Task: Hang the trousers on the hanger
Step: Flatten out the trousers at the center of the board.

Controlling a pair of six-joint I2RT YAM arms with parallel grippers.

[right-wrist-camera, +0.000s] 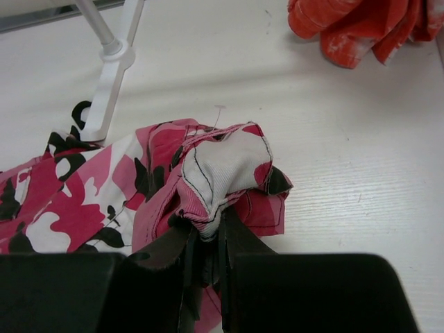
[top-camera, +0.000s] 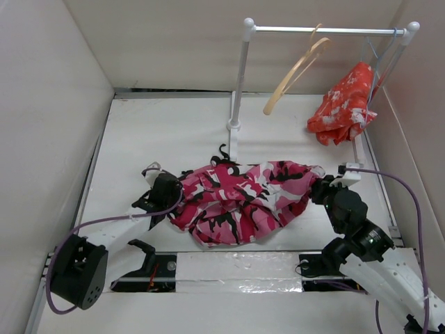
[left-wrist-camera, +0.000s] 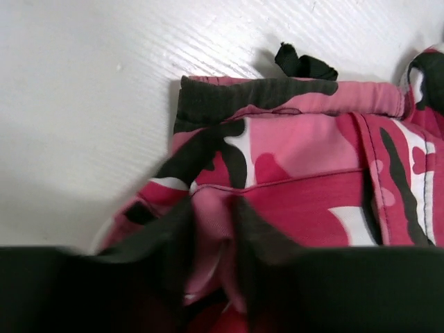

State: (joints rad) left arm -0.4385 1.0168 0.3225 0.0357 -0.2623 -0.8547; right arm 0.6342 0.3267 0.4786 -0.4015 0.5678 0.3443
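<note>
1. The left gripper (left-wrist-camera: 211, 225) pinches a fold of the trousers (top-camera: 236, 202) near the waistband.
2. The right gripper (right-wrist-camera: 210, 239) is clamped on the opposite edge, and the heap lies on the table (top-camera: 160, 132) between the two.
3. Well beyond both grippers, the hanger (top-camera: 297, 69) hangs from the rail (top-camera: 334, 30), apart from the trousers.

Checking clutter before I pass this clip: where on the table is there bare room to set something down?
Bare: the white tabletop left of the white rack post, and the patch between that post and the hanging orange-red floral cloth. Crowded: the middle, where the pink camouflage trousers lie bunched between the left gripper and right gripper.
</note>
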